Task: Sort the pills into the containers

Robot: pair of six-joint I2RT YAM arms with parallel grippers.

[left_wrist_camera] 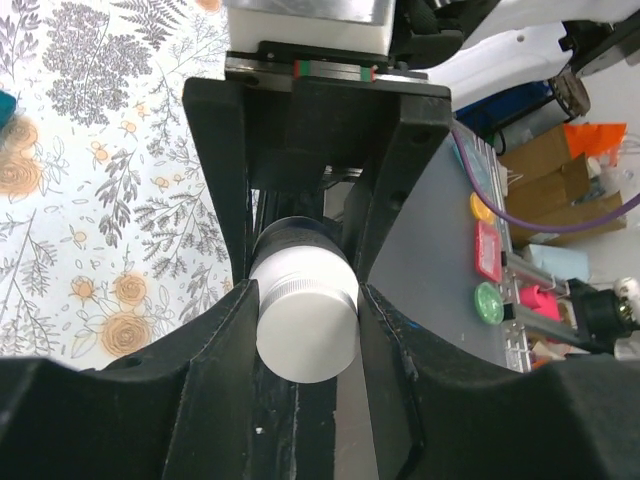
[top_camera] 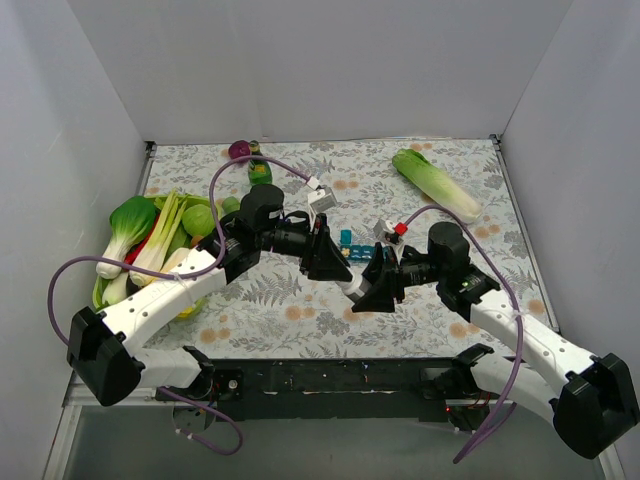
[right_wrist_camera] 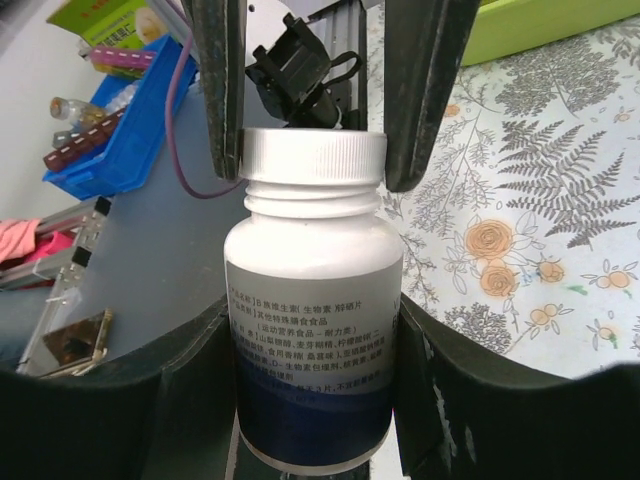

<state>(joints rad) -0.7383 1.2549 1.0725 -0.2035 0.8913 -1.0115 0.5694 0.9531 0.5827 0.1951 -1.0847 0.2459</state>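
A white pill bottle (right_wrist_camera: pixel 312 330) with a printed label is held above the table between both grippers. My right gripper (right_wrist_camera: pixel 312 335) is shut on the bottle's body. My left gripper (left_wrist_camera: pixel 305 305) is shut on its white ribbed cap (left_wrist_camera: pixel 305 320), and its fingers (right_wrist_camera: pixel 225 90) show on either side of the cap (right_wrist_camera: pixel 314 155) in the right wrist view. In the top view the two grippers meet at mid table, left (top_camera: pixel 335 262) and right (top_camera: pixel 368 285). The teal-blue pill box (top_camera: pixel 347 240) lies just behind them, partly hidden. No loose pills show.
A green basket (top_camera: pixel 190 205) of leafy vegetables stands at the left. A napa cabbage (top_camera: pixel 435 185) lies at the back right. A green bottle (top_camera: pixel 262 170) and a purple item (top_camera: pixel 240 150) are at the back. Grey walls enclose the table.
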